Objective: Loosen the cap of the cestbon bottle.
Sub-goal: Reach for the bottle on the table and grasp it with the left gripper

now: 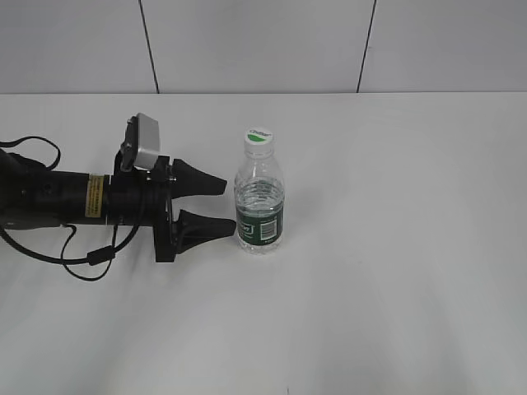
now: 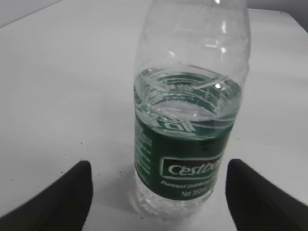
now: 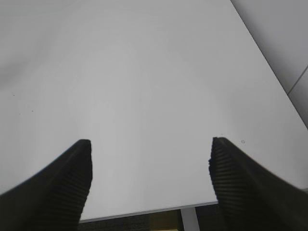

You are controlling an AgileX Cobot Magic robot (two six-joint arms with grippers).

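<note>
The cestbon bottle (image 1: 260, 206) stands upright on the white table, clear plastic with a dark green label and about half full of water. Its white cap (image 1: 260, 137) with a green mark is on the neck. My left gripper (image 1: 226, 206) is open, lying low just left of the bottle, fingertips close to its lower body but apart from it. In the left wrist view the bottle (image 2: 185, 139) stands just beyond the two open fingers (image 2: 159, 168); the cap is out of view there. My right gripper (image 3: 150, 144) is open and empty over bare table; it does not show in the exterior view.
The white table (image 1: 395, 288) stretches around the bottle. A tiled wall (image 1: 263, 41) runs along the back. The left arm's cable (image 1: 90, 255) loops on the table at the left. The right wrist view shows a table edge (image 3: 144, 212) near the fingers.
</note>
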